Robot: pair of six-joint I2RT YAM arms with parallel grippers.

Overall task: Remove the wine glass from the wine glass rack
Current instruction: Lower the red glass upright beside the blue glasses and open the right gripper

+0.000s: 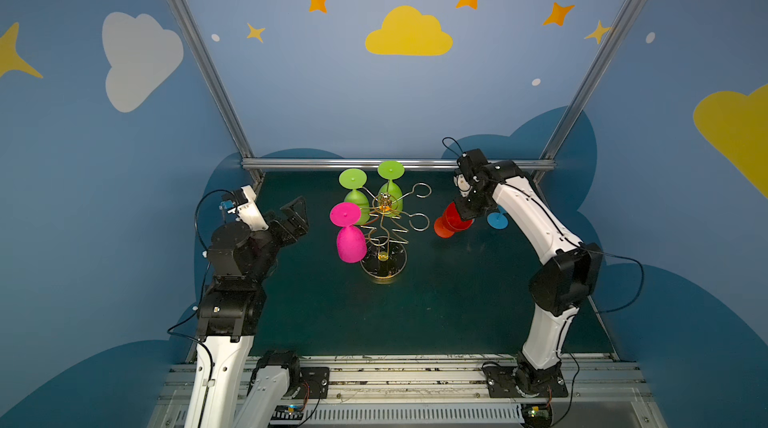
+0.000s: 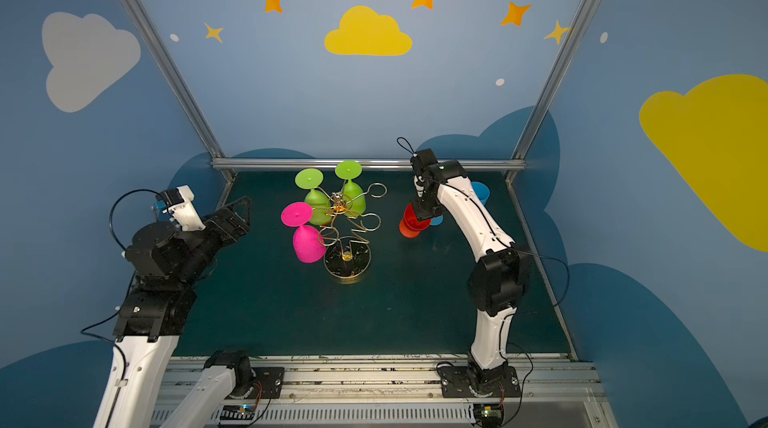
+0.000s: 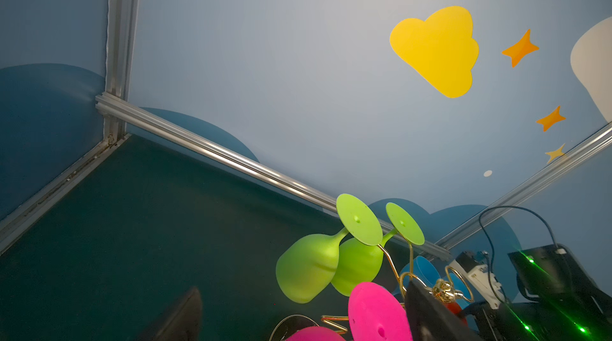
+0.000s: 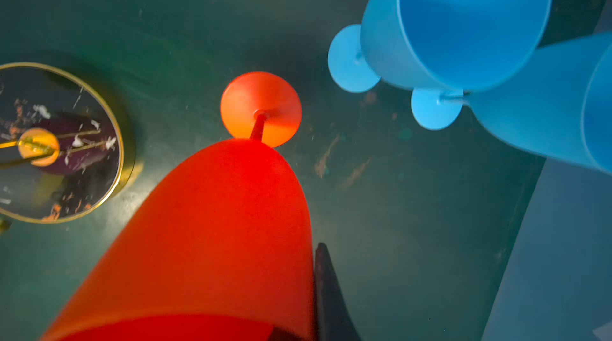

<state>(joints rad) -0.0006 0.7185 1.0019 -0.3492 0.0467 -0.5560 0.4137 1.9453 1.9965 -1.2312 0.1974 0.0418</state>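
**In both top views**, your right gripper (image 1: 463,210) is clamping fully down on the upper bowl of the red wine glass (image 1: 446,223), right of centre. It is holding the glass upright and already clear of the wine glass rack (image 1: 384,234) at mid-frame. Your left gripper (image 1: 297,214) is hanging wide apart and empty at centre left, near the rack. A pink glass (image 1: 350,239) and two green glasses (image 1: 357,197) are hanging upside down on the rack's left and rear arms. The loops on the right are standing bare.

**Left wrist view:** the pink glass (image 3: 374,313) and green glasses (image 3: 308,273) are crowding the lower right, framed by your spread fingers (image 3: 427,316).

**Right wrist view:** the red wine glass (image 4: 215,240) is filling the lower centre, with one dark finger (image 4: 326,289) lying against its outer wall. Its foot is sitting mid-frame over the green mat (image 4: 165,24); you cannot tell whether it is touching. The rack's base (image 4: 82,183) is showing at the left edge and two blue glasses (image 4: 463,24) at upper right.

You are probably handling matte plastic: light, stiff and not brittle, but top-heavy on a thin stem and small foot. A pinch on the thin bowl wall is likely letting it swing, so keep it vertical. The stem is offering a surer hold.
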